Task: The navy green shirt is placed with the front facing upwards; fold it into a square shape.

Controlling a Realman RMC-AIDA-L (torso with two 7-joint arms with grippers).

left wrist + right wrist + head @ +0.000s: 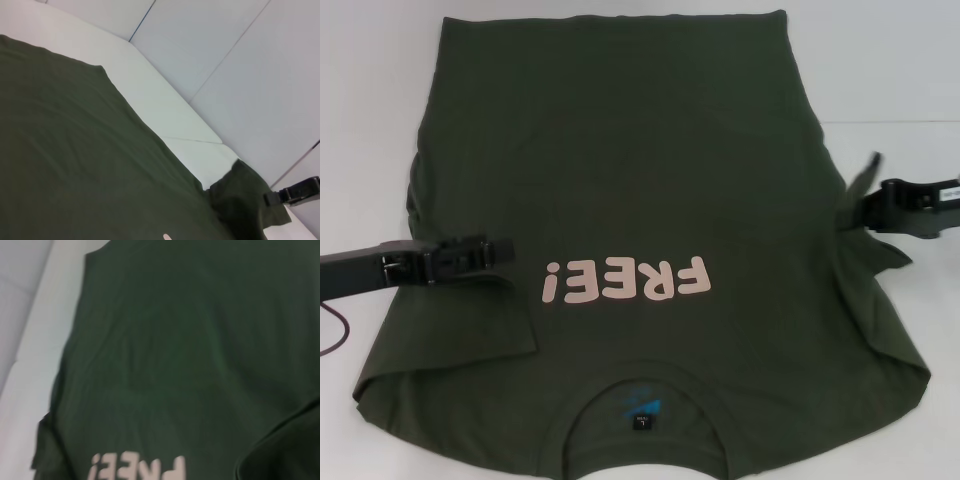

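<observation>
The navy green shirt (620, 200) lies collar-near on the bench (890, 70); the right tool (855, 210) pinches its sleeve, while the left tool (505, 250) hovers over the chest, grip unclear.

- Left arm (360, 268): black and dark grey, long and thin, with a small shiny metal buckle part near the wrist.
- Left gripper (490, 250): black, bumpy, with little ridges along the top.
- Thin dark red cable (335, 335) looping under the left arm.
- Right gripper (865, 205): black and chunky.
- Right arm (930, 205): black, with a small white label.
</observation>
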